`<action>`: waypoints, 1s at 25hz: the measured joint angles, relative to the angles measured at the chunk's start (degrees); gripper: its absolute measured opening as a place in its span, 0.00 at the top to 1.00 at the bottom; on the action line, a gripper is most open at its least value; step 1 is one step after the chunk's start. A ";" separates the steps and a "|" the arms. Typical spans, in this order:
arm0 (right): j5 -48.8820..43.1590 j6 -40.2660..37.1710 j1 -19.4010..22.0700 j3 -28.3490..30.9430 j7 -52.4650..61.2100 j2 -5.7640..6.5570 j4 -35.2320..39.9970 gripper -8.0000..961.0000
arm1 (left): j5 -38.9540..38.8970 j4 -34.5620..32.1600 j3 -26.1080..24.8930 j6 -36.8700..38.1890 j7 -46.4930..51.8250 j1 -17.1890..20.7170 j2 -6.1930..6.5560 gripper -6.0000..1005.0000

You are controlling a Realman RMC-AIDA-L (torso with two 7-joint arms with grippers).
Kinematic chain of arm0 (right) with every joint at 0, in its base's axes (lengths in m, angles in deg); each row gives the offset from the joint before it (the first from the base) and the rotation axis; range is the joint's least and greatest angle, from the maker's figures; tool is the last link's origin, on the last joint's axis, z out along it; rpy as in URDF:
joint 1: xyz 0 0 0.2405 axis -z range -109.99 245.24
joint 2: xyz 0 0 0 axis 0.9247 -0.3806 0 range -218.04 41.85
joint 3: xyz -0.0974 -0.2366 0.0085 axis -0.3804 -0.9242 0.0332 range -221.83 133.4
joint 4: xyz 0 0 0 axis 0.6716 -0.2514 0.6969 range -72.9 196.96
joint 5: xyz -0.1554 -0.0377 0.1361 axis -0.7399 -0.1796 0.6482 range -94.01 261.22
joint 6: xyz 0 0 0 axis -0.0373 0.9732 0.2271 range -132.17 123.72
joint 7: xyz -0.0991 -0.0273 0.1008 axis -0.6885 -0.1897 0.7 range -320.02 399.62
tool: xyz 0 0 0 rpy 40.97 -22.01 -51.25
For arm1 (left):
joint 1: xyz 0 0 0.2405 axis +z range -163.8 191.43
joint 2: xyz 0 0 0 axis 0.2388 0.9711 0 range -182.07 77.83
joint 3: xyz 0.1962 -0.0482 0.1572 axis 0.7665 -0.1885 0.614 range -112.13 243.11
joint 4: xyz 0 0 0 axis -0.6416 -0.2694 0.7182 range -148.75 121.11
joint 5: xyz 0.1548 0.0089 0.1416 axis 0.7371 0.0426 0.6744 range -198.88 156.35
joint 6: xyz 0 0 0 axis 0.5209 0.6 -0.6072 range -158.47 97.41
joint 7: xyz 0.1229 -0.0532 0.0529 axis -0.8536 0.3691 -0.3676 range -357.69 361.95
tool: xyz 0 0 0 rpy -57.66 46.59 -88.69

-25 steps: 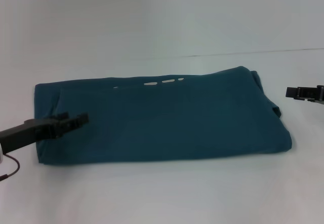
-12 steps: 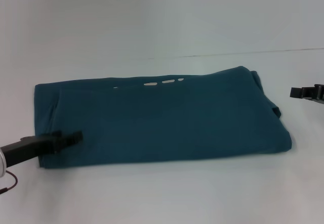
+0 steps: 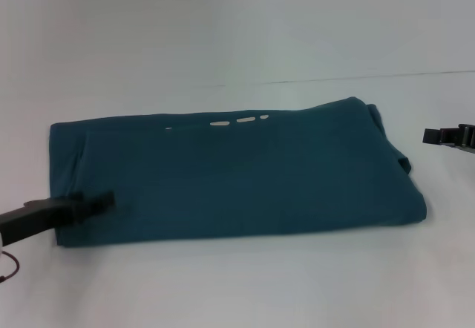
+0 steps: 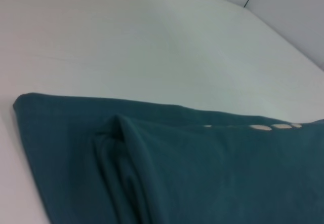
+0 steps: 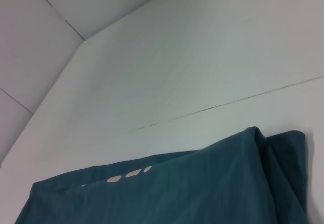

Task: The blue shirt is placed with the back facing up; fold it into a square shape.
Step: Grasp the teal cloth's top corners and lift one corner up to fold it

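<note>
While blue shirt (image 3: 237,176) lies folded on white table (image 3: 237,283), left tool (image 3: 104,200) over its corner, grip open or closed, unclear.

I am seeing the blue shirt (image 3: 237,176) showing plain dark teal, small white dashes near its far edge, lying on a white table (image 3: 237,38).

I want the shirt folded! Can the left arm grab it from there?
Probably yes. The left pincer is already over the shirt's near left corner, with nothing between them. The right pincer waits off to the shirt's right.
</note>
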 joint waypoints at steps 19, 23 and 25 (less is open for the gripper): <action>-0.01 -0.18 -0.07 0.00 -0.60 0.93 0.58 0.99 | 7.17 -8.36 -9.26 24.22 19.16 1.74 2.14 0.28; -0.10 -0.05 -0.02 0.00 -0.59 1.36 0.62 0.99 | 10.78 -8.40 -9.00 24.46 22.84 0.62 2.64 0.28; -0.10 -0.13 0.04 0.00 -0.45 1.60 0.62 0.99 | 12.36 -8.41 -8.97 24.53 24.75 -0.11 2.94 0.28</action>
